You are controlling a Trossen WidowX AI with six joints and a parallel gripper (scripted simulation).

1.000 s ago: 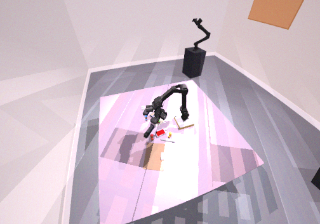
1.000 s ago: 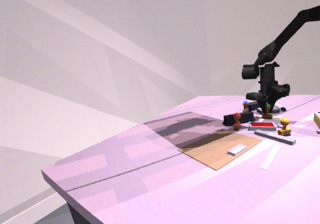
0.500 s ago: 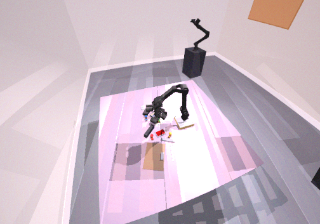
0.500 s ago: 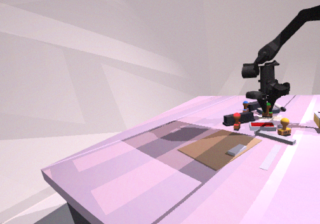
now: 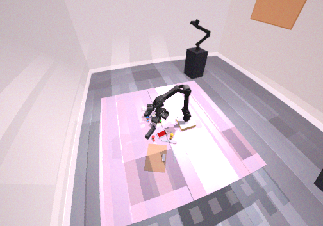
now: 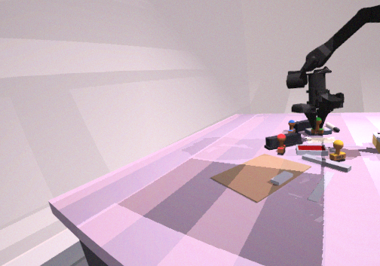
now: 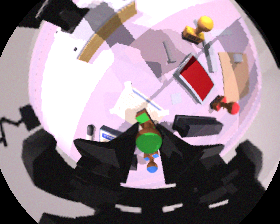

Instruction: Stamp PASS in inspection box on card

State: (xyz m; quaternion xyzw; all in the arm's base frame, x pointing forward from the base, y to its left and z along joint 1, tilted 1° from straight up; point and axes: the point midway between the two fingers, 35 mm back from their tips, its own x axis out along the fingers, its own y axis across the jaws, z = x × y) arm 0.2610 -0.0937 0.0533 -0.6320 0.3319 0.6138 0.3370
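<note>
Pale walls (image 5: 154,22) (image 6: 132,75) around a grey plank floor (image 5: 134,77).

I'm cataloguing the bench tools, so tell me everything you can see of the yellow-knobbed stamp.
The yellow-knobbed stamp stands upright on the bench, outside the gripper's grasp. Its round, smooth knob tops a short neck above a yellow-brown block. Dark lettering on the block is too blurred to read. It stands beside the red ink pad.

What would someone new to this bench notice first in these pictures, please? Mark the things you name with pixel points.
The eye would probably go first to the black arm reaching over the pink bench, its gripper (image 6: 317,126) (image 7: 147,124) shut on a green-knobbed stamp (image 6: 318,120) (image 7: 149,142). Next comes the bright red ink pad (image 5: 161,134) (image 6: 311,148) (image 7: 196,79), lying between a red-knobbed stamp (image 5: 153,138) (image 6: 281,139) (image 7: 233,107) and a yellow stamp (image 5: 172,136) (image 6: 338,145) (image 7: 205,24).
</note>
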